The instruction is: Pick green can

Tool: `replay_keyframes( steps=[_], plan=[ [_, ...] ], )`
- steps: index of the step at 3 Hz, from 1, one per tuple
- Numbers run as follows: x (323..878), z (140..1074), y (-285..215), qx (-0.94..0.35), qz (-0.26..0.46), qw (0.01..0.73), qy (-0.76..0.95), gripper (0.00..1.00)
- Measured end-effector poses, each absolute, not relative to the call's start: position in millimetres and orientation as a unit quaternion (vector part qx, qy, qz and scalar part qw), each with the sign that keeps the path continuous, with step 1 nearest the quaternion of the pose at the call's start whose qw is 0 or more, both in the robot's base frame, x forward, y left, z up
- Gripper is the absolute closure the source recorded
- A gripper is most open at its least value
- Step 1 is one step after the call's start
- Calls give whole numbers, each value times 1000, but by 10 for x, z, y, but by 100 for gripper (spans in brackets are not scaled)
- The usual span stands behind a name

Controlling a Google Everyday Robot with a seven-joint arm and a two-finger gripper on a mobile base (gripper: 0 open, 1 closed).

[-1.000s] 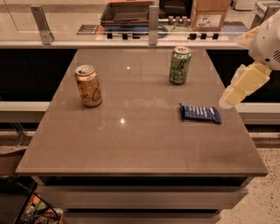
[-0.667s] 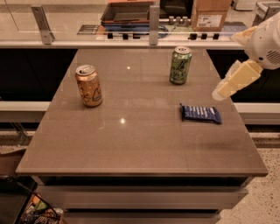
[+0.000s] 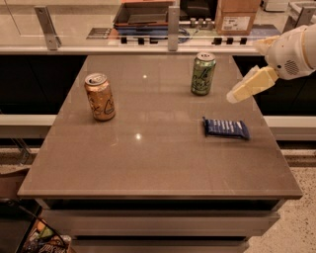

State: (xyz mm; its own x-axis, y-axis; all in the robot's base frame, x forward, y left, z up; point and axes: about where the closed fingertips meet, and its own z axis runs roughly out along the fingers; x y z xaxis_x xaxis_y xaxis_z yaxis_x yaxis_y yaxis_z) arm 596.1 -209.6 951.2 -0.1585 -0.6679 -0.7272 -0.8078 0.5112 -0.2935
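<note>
Leftward and a touch higher goes my gripper (image 3: 242,90) since a second ago, closing in from the right on the light green aluminium drink can (image 3: 203,73), and both cans and the packet sit right where they were. The claw is wide apart.

Biggest thing in shot is the square grey-brown stone-topped table (image 3: 148,163), glossy, with spots of light reflected on it. Behind it runs a pale counter (image 3: 74,24) with upright metal posts (image 3: 173,27), a dark tray (image 3: 143,14) and a brown cardboard box (image 3: 237,16) on top. Speckled flooring (image 3: 301,217) shows at lower right.

My white rounded arm (image 3: 291,52) comes in from the right edge, and the pale yellow gripper angles down and left over the table's right side, near the green can but not touching.

On the left, well apart, stands an orange-gold aluminium can (image 3: 100,97), upright. A flat dark blue snack packet (image 3: 226,128) lies in front of the green can and below the gripper. Nothing sits between gripper and target.

The green can stands upright at the table's back right, long axis vertical, silver top facing up, dark swirls towards me.
</note>
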Motion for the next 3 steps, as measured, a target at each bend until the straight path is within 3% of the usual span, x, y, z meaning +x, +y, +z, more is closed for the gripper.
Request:
replay_keyframes(
  steps=[3],
  plan=[
    [6231, 9295, -1997, -443, 114, 469, 755, 0]
  ],
)
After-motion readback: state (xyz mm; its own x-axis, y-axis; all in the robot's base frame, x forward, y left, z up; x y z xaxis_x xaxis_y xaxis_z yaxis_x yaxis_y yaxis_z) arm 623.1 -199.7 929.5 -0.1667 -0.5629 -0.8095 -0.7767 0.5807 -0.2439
